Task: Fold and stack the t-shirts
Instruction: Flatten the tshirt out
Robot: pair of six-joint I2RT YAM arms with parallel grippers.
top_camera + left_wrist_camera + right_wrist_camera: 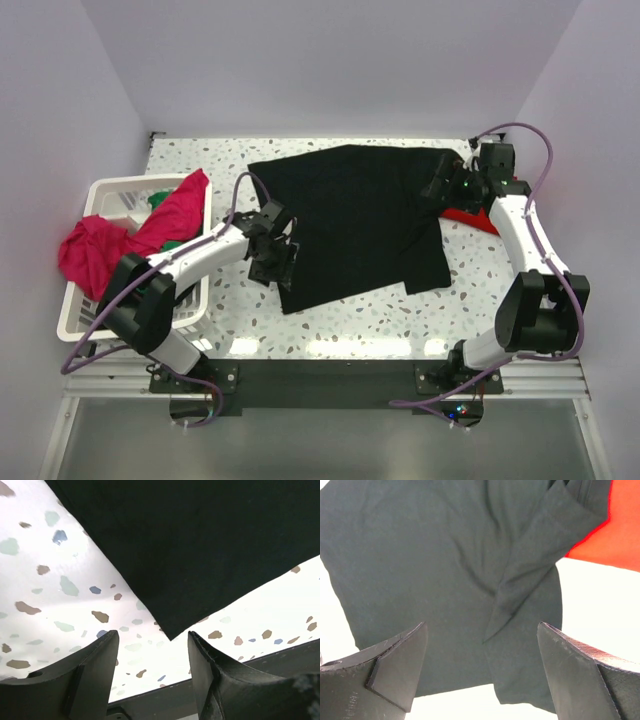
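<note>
A large black t-shirt (355,220) lies spread flat across the middle of the table. My left gripper (275,258) hovers at its near left corner, open. In the left wrist view that corner of the black t-shirt (200,545) points between the fingertips of the left gripper (152,640) without touching them. My right gripper (445,185) hangs wide open over the shirt's far right sleeve. The right wrist view shows the black t-shirt (430,570) with a folded sleeve flap (535,545) beyond the right gripper (482,630). A red t-shirt (470,218) (620,525) lies partly under the right arm.
A white slatted basket (75,320) stands at the left edge. A magenta-pink t-shirt (100,245) drapes over its rim and green cloth (158,200) shows inside. Speckled tabletop (350,320) shows in front of the black t-shirt. White walls enclose the back and both sides.
</note>
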